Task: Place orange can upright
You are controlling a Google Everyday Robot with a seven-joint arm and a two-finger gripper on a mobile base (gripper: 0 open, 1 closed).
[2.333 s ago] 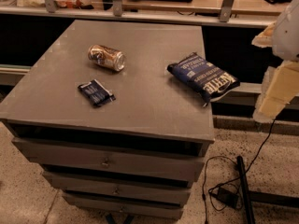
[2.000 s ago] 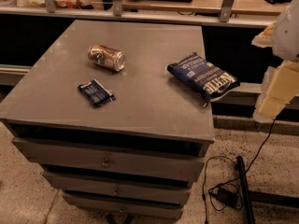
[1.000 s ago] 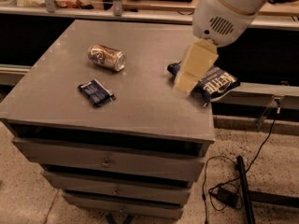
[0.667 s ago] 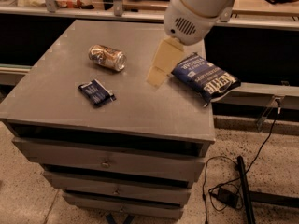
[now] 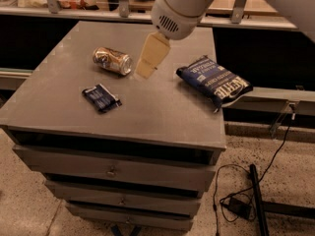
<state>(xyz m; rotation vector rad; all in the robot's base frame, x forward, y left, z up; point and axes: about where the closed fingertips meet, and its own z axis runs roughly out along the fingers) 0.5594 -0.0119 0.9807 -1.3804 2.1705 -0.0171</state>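
Observation:
The orange can [image 5: 112,61] lies on its side at the back left of the grey cabinet top [image 5: 162,117]. It is shiny golden-orange with silver ends, its long axis running left to right. My gripper [image 5: 148,62] hangs from the white arm [image 5: 179,9] that reaches in from the upper right. It sits just right of the can, well above the surface, and holds nothing that I can see.
A small dark blue packet [image 5: 101,98] lies in front of the can. A large dark blue chips bag [image 5: 215,80] lies near the right edge. Drawers [image 5: 113,171] are below the top. Cables [image 5: 231,200] and a black rod [image 5: 258,200] lie on the floor at right.
The arm has swung in from the far right, across the chips bag, leftward until the gripper is beside the can. The can and packets have not moved.

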